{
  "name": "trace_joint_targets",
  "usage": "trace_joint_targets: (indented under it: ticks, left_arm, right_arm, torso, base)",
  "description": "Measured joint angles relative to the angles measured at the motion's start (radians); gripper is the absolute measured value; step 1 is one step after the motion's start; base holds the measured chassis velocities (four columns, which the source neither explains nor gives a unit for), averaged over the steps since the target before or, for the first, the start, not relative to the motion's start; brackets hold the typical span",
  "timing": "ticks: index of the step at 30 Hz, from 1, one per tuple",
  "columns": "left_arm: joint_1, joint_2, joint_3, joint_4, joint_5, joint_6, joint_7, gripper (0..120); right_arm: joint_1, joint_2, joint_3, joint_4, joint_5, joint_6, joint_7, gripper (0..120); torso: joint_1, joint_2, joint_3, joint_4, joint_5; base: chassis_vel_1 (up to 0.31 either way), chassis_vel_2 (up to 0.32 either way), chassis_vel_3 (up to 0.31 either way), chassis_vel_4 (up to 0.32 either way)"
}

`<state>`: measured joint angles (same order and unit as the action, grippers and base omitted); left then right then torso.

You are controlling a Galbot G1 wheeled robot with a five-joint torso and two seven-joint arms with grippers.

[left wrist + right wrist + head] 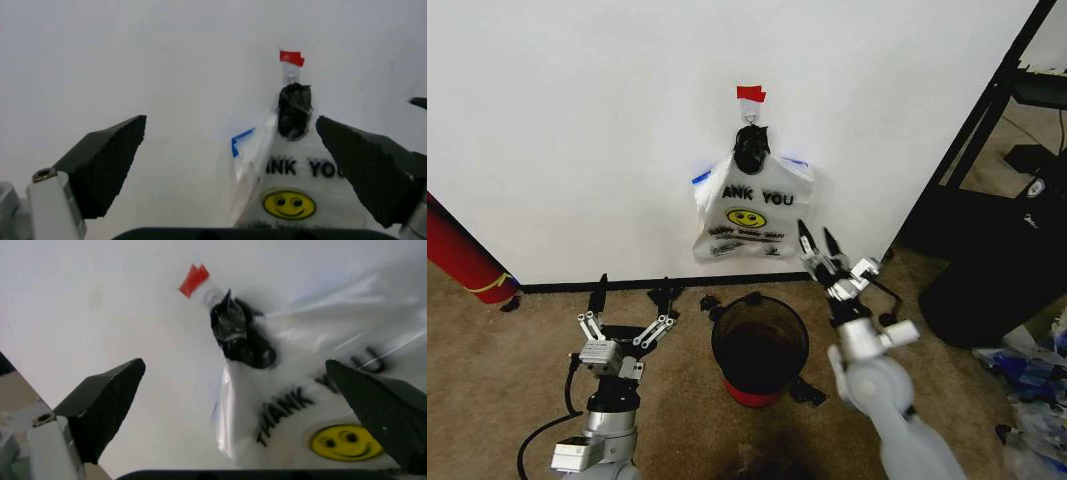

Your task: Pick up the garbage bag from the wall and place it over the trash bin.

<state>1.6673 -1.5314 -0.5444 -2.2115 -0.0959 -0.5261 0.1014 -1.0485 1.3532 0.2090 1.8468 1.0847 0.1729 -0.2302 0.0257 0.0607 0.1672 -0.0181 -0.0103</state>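
- The right gripper (818,243) was raised toward the wall (577,120), fingers spread and holding nothing, just below and right of the white "THANK YOU" bag (749,212).
- That garbage bag (701,177) hung from the hook under red tape (750,93); bunched black plastic showed at its top.
- The trash bin (759,347) stood on the carpet, below and left of that gripper.
- The left gripper (624,335) waited low left of the bin, fingers released.

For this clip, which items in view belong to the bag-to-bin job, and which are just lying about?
Job items:
- garbage bag, the white THANK YOU bag on the wall
- trash bin
- right hand, open, raised near the bag
- left hand, open, low beside the bin

Lying about:
- red roll
- black shelf
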Motion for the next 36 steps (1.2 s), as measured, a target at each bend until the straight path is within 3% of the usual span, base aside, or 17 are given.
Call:
trace_joint_targets:
  ticks: [6, 15, 36]
  left_arm:
    - [-0.005, 0.013, -0.023, 0.016, -0.004, 0.004, -0.011, 100]
    - [-0.028, 0.029, -0.039, 0.055, -0.026, 0.013, -0.021, 100]
    - [-0.033, 0.036, -0.046, 0.064, -0.038, 0.011, -0.027, 100]
  right_arm:
    - [0.208, 0.088, -0.056, -0.222, 0.127, -0.021, -0.044, 100]
    - [0.421, 0.201, -0.064, -0.505, 0.108, -0.016, -0.169, 100]
    - [0.476, 0.257, -0.026, -0.637, 0.034, -0.008, -0.210, 100]
  torso:
    - [0.000, 0.000, 0.000, 0.0001, -0.0001]
    - [0.000, 0.000, 0.000, 0.0001, -0.0002]
    - [0.000, 0.000, 0.000, 0.0000, 0.0002]
  base:
    - [0.000, 0.000, 0.000, 0.000]
    - [0.000, 0.000, 0.000, 0.000]
    - [0.000, 0.000, 0.000, 0.000]
